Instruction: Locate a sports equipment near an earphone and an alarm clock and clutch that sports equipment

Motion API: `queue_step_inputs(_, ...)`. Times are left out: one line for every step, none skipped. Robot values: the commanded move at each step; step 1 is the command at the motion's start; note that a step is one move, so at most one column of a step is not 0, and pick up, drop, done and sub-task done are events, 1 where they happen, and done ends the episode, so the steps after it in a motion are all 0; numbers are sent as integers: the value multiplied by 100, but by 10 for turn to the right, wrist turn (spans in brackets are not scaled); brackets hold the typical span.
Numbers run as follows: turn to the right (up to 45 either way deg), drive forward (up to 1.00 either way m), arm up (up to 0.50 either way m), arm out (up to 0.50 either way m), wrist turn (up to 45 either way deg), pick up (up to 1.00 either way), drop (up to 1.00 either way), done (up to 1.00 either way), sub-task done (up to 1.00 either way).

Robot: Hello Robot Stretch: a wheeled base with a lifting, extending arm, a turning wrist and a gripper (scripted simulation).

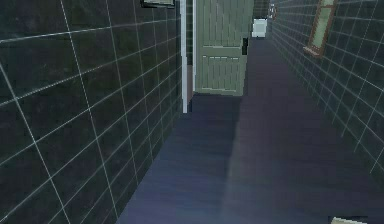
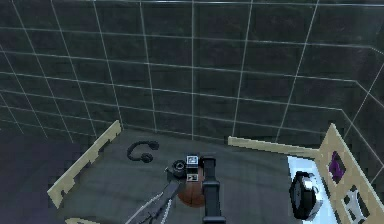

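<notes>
Dark surface (image 2: 105,185): brown thing (image 2: 193,184) at hand (image 2: 165,195), earphone (image 2: 142,152) near.

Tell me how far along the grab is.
Search looks done: a dark earphone-like loop and a black clock-like thing lie nearby. In hand: the gripper is at a brown object on the surface. Left: lifting it clear; I cannot tell whether it holds anything.

Arm (image 2: 213,199) ext., gripper (image 2: 157,204) angled left

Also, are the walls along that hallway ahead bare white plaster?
No, both hallway walls are covered in dark tiles with pale grout lines.
</notes>
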Motion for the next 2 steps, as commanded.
queue_step_inputs(0,0,0,0,450,0,0,0,0)
queue_step_inputs(0,0,0,0,450,0,0,0,0)
